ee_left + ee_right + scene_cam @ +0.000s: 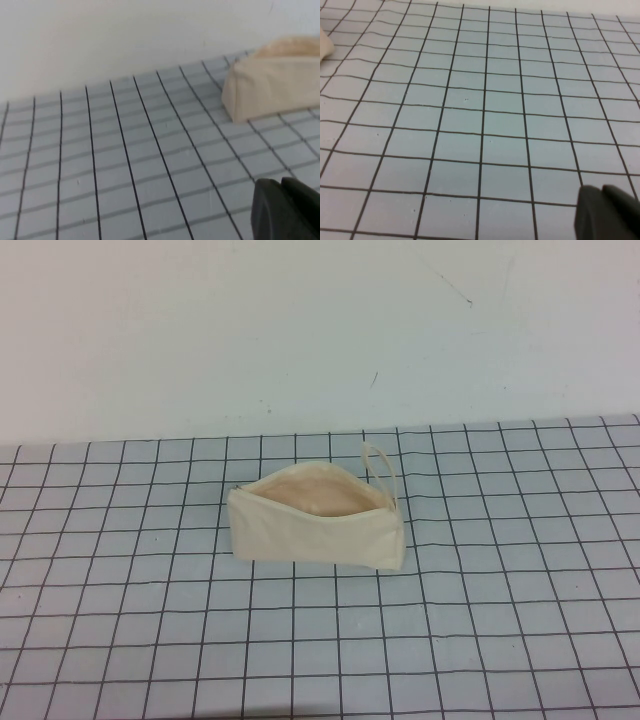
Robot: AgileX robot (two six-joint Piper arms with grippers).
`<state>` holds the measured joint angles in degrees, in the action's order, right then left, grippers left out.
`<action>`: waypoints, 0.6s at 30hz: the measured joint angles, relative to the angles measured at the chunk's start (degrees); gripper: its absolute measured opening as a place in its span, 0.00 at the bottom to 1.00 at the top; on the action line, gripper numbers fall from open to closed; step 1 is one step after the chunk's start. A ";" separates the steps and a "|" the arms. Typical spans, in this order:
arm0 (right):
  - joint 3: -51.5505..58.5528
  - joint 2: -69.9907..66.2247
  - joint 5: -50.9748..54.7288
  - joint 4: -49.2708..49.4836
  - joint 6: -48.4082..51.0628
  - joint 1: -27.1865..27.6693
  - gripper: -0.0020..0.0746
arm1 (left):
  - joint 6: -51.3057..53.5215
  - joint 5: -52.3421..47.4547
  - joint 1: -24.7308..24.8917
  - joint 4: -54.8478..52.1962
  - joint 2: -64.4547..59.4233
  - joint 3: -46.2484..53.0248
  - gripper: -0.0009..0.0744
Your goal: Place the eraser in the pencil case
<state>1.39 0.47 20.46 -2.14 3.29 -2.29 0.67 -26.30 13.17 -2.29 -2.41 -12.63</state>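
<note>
The cream-white pencil case [315,523] stands open on the grid mat in the middle of the high view, its peach-beige lining [315,495] facing up and its loop strap [381,465] at the right end. It also shows in the left wrist view [275,85], and its corner shows in the right wrist view [324,46]. The eraser is not visible in any view. My left gripper [282,187] is shut and empty, high over the mat, well short of the case. My right gripper [602,192] is shut and empty over bare mat. Neither gripper shows in the high view.
The grey-blue grid mat [480,620] covers the table. A plain pale wall [300,330] rises behind it.
</note>
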 joint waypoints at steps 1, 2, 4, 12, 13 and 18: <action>0.00 0.00 0.00 0.00 0.00 0.00 0.03 | -0.09 0.00 0.00 0.15 0.00 1.41 0.01; 0.00 0.00 0.00 0.00 0.00 0.00 0.03 | -0.09 0.00 0.00 0.17 0.00 2.60 0.01; 0.00 0.00 0.00 0.00 0.00 0.00 0.03 | -0.09 -0.11 0.00 0.27 0.00 4.65 0.01; 0.00 0.00 0.00 0.00 0.00 0.00 0.03 | -0.67 3.76 -0.46 1.65 1.23 13.08 0.01; 0.00 0.00 0.00 0.00 0.00 0.00 0.03 | -1.09 4.68 -1.16 1.96 1.97 13.23 0.01; 0.00 0.00 0.00 0.00 0.00 0.00 0.03 | -1.91 6.39 -5.13 3.74 2.95 13.56 0.01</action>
<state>1.39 0.47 20.46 -2.14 3.29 -2.29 -1.24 -19.91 8.04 1.45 0.54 0.93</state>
